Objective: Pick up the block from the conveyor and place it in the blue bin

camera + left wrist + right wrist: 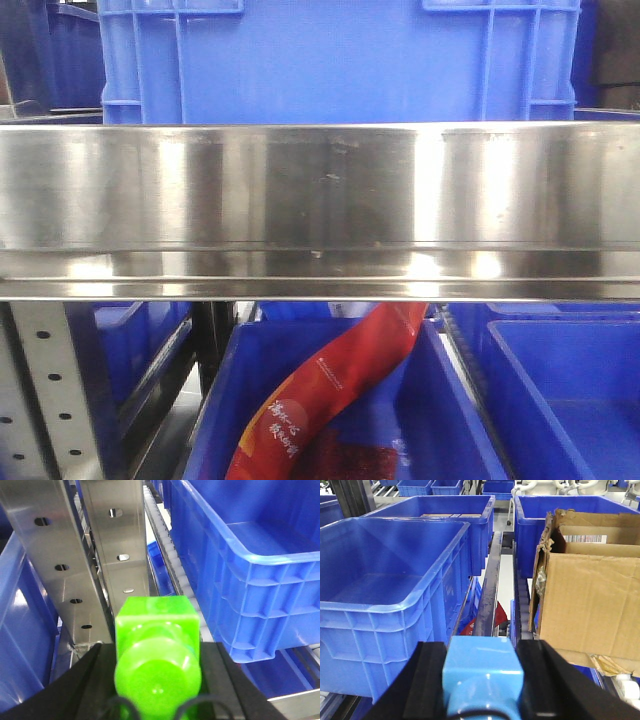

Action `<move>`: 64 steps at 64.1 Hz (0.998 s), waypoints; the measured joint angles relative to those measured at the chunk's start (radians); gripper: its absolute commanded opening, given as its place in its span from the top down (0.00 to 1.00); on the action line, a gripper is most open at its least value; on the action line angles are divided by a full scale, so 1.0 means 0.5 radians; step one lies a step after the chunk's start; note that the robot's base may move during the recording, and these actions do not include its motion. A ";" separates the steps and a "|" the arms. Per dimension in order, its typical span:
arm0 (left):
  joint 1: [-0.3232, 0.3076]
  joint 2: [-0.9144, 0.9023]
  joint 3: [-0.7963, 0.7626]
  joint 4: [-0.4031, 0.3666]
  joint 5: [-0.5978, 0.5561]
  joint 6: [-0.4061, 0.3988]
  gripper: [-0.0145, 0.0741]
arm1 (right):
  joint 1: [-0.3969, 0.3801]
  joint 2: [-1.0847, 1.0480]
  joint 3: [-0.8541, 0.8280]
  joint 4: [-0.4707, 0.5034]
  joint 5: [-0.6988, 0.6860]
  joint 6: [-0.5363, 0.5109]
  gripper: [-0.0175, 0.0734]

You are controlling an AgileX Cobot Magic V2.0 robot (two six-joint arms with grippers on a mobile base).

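The blue block [482,672] is clamped between your right arm's fingers [426,680], so it is already off the conveyor. The fingers are drawn in narrow on its two flat sides, a hold that should keep it from twisting on the way over. Just ahead and to the left is an open blue bin [380,645], its floor bare where you can see it. That is probably your target, and the block has not yet reached its rim. To the right, across a gap of rails, stands a torn cardboard box [590,595], so steer away from that side.

Your left arm's fingers [82,690] are likewise closed on a green block [157,650], round stud toward the camera, with the same blue bin [260,585] to its right and perforated steel uprights [55,555] to its left.

The front view helps little: a steel rail [320,190] fills it, with a red packet [340,380] lying in a lower crate [440,410].
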 measured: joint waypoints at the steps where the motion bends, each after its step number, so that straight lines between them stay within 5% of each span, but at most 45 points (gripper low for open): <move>1: 0.000 0.000 0.000 0.000 0.000 0.000 0.96 | 0.000 0.000 0.000 0.000 0.000 0.000 0.98; 28: -0.025 0.011 -0.010 0.000 -0.034 0.000 0.96 | 0.012 0.005 -0.066 0.000 0.035 -0.004 0.98; 49: -0.489 0.529 -0.613 -0.005 -0.123 0.004 0.96 | 0.411 0.484 -0.608 0.000 -0.048 -0.076 0.98; 64: -0.655 1.109 -1.129 -0.023 -0.200 0.007 0.96 | 0.637 1.131 -0.991 0.000 -0.157 -0.079 0.98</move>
